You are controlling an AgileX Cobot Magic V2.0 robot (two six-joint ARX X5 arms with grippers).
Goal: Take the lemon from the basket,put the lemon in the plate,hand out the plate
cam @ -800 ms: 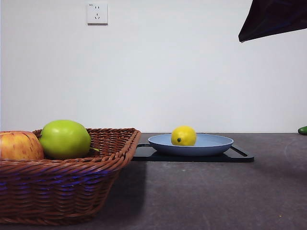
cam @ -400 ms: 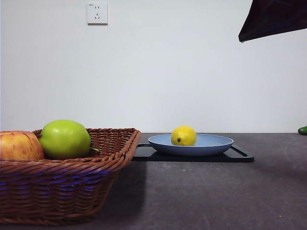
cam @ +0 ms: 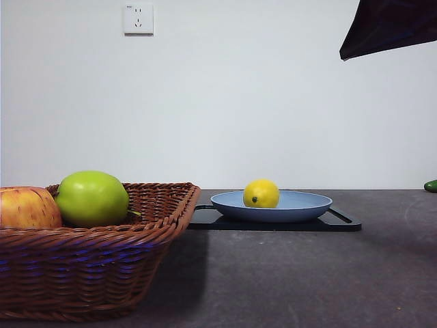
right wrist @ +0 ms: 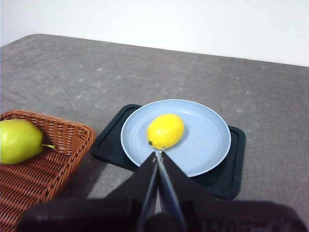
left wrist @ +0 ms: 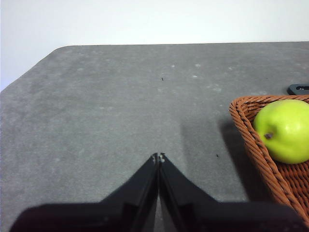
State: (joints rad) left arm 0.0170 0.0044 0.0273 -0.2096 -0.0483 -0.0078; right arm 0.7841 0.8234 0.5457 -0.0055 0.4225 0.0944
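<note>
The lemon [cam: 261,193] lies in the light blue plate [cam: 300,203], which rests on a flat black tray [cam: 341,223]. The right wrist view shows the lemon [right wrist: 165,131] left of the plate's [right wrist: 207,140] middle. My right gripper [right wrist: 158,153] is shut and empty, held high above the plate; it shows as a dark tip at the front view's top right [cam: 389,27]. The brown wicker basket [cam: 102,266] stands at the near left. My left gripper [left wrist: 158,156] is shut and empty, above bare table beside the basket [left wrist: 260,154].
A green apple [cam: 92,199] and a red-yellow apple [cam: 27,208] lie in the basket. A small green thing [cam: 431,185] shows at the far right edge. A wall socket [cam: 138,19] sits on the white wall behind.
</note>
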